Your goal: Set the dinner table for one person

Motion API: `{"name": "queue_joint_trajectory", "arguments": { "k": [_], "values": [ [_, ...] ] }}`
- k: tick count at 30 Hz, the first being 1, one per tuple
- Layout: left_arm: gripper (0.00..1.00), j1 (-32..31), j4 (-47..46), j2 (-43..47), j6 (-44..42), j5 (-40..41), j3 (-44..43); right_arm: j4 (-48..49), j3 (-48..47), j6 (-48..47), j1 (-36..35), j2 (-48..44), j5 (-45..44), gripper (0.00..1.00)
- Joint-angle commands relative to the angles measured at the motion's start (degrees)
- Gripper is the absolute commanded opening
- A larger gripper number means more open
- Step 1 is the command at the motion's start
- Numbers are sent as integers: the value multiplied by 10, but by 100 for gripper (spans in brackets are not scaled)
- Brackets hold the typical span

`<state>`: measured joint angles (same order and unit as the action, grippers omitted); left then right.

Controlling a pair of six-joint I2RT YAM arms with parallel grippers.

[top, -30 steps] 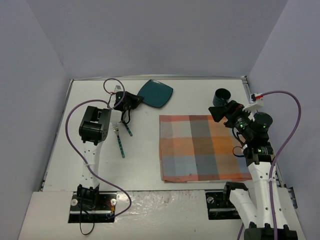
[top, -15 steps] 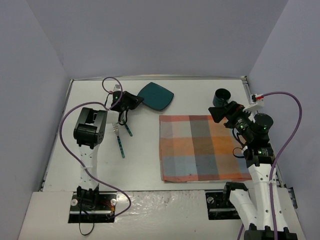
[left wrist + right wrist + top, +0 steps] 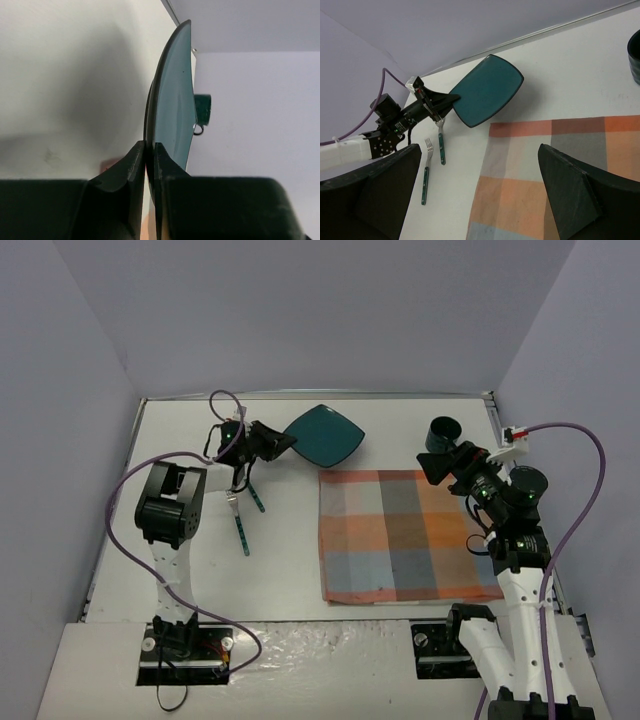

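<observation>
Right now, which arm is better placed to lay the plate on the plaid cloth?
Left. The left gripper clamps the teal plate by its rim, beside the cloth; the right gripper is open and empty, near the cup.

Both arms are reaching forward, the left one gripping.
Left arm is stretching far across, its gripper [image 3: 282, 443] pinching a plate [image 3: 325, 435] by the rim; right gripper [image 3: 433, 466] is hovering, jaws seemingly spread wide.

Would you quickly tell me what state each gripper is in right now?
Left gripper: closed on the teal plate edge.
Right gripper: open, holding nothing.
</observation>
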<state>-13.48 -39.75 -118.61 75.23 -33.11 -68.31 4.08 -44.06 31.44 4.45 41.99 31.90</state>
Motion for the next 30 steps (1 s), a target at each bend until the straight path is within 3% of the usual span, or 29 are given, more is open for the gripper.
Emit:
{"name": "queue_joint_trajectory", "arguments": {
  "k": [1,14,30],
  "values": [
    [0,-52,-113,99,7,-84,-13,43,-41,4,-4,-8,22,100],
    [0,-221,-110,79,-21,-115,-18,12,-76,5,-5,-28,31,100],
    [0,-305,-120,-1,-43,-90,-69,-15,-75,-9,-5,-40,26,100]
  ]
}}
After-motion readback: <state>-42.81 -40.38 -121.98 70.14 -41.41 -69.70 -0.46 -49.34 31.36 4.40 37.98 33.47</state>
